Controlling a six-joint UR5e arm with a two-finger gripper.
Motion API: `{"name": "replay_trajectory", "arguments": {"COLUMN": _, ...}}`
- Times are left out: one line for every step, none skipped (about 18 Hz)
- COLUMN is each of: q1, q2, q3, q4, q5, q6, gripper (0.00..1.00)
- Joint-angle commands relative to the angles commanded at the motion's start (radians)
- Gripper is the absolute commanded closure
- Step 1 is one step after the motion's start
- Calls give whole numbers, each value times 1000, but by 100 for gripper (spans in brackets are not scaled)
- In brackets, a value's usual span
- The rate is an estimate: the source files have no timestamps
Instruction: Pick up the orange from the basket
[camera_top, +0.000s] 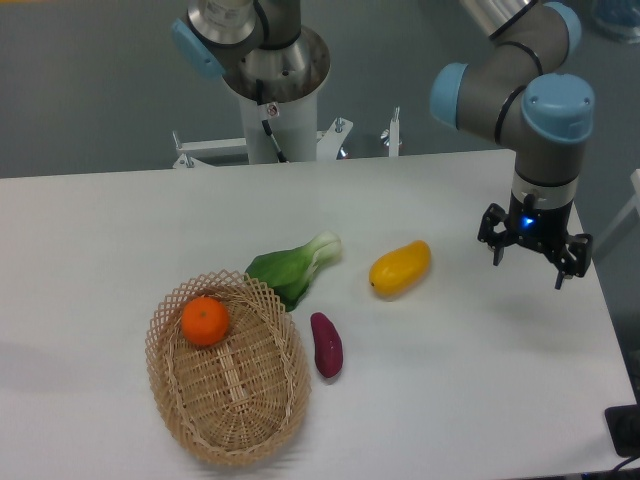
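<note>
- Orange round dimpled fruit, the orange (205, 321), sits inside oval tan wicker basket (262, 425), near its far end
- black two-finger gripper (528, 267) spread, empty, well right of basket

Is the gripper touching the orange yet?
Apart. The camera shows the open gripper over the table's right side, far from the orange in the basket.

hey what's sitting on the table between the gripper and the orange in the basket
In the camera view, the yellow fruit and bok choy lie between the open gripper and the orange; the purple sweet potato sits just below that line.
</note>
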Motion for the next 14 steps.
{"name": "replay_trajectory", "arguments": {"q1": -2, "q2": 11, "q3": -28, "q4": 3, "q5": -3, "q6": -9, "gripper": 0}}
{"name": "replay_trajectory", "arguments": {"q1": 0, "q2": 23, "q3": -44, "q4": 3, "q5": -3, "q6": -11, "gripper": 0}}
{"name": "replay_trajectory", "arguments": {"q1": -2, "q2": 32, "q3": -55, "q4": 5, "q5": -6, "q6": -12, "gripper": 0}}
{"name": "replay_trajectory", "arguments": {"q1": -2, "q2": 40, "q3": -61, "q4": 3, "q5": -15, "q6": -15, "gripper": 0}}
{"name": "replay_trajectory", "arguments": {"q1": -2, "q2": 49, "q3": -71, "q4": 3, "q5": -31, "q6": -35, "gripper": 0}}
{"name": "replay_trajectory", "arguments": {"q1": -3, "q2": 52, "q3": -78, "q4": 3, "q5": -50, "q6": -61, "gripper": 0}}
{"name": "replay_trajectory", "arguments": {"q1": -6, "q2": 54, "q3": -80, "q4": 2, "q5": -70, "q6": -84, "gripper": 0}}
{"name": "replay_trajectory", "arguments": {"q1": -11, "q2": 57, "q3": -88, "q4": 2, "q5": -75, "q6": -90, "gripper": 0}}
{"name": "replay_trajectory", "arguments": {"q1": -47, "q2": 66, "q3": -89, "q4": 2, "q5": -74, "q6": -106, "gripper": 0}}
{"name": "replay_trajectory", "arguments": {"q1": -66, "q2": 78, "q3": -92, "q4": 0, "q5": -80, "q6": -150, "gripper": 0}}
{"name": "replay_trajectory", "arguments": {"q1": -77, "q2": 80, "q3": -98, "q4": 2, "q5": -98, "q6": -199, "gripper": 0}}
{"name": "replay_trajectory", "arguments": {"q1": -110, "q2": 80, "q3": -103, "q4": 2, "q5": -121, "q6": -291, "gripper": 0}}
{"name": "replay_trajectory", "arguments": {"q1": -138, "q2": 83, "q3": -104, "q4": 2, "q5": -129, "q6": -360, "gripper": 0}}
{"name": "replay_trajectory", "arguments": {"q1": -178, "q2": 83, "q3": -104, "q4": 2, "q5": -130, "q6": -401, "gripper": 0}}
